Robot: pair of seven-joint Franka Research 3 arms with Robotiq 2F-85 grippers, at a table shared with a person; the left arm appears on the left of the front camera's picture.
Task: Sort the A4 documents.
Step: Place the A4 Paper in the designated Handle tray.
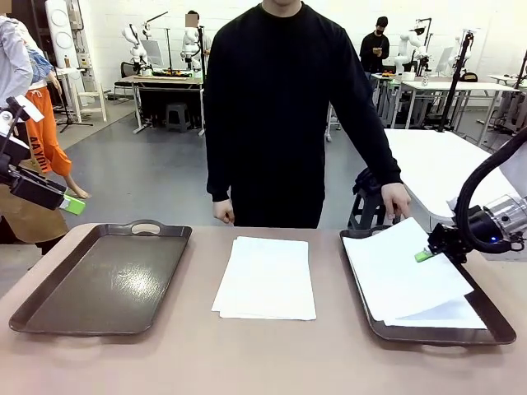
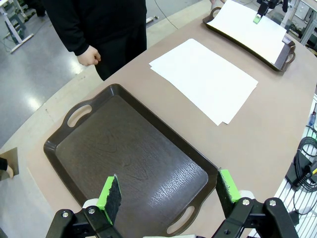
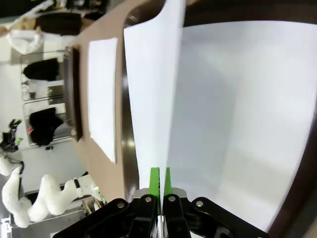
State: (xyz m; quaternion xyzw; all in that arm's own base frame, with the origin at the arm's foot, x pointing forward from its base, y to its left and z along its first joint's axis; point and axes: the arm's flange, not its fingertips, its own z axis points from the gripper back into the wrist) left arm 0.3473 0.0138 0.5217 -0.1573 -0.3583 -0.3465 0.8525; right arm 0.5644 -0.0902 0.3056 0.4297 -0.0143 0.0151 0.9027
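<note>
While the right gripper (image 1: 424,255) pinched the edge of a sheet (image 1: 403,267) over the right tray (image 1: 428,337), the left gripper (image 2: 168,186) hung wide open and empty above the left tray (image 2: 138,148); the stack (image 1: 268,276) lay between.

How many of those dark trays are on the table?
2. One tray lies at the robot's left, bare inside; the other tray lies at its right, holding white sheets, the top sheet pinched by the right gripper. None seems hidden.

I see my right tool (image 1: 424,255) pinched on a raised sheet (image 1: 395,271) over the dark tray (image 1: 428,338) right of the paper stack (image 1: 265,278), with a second tray (image 1: 99,284) left of that stack.
</note>
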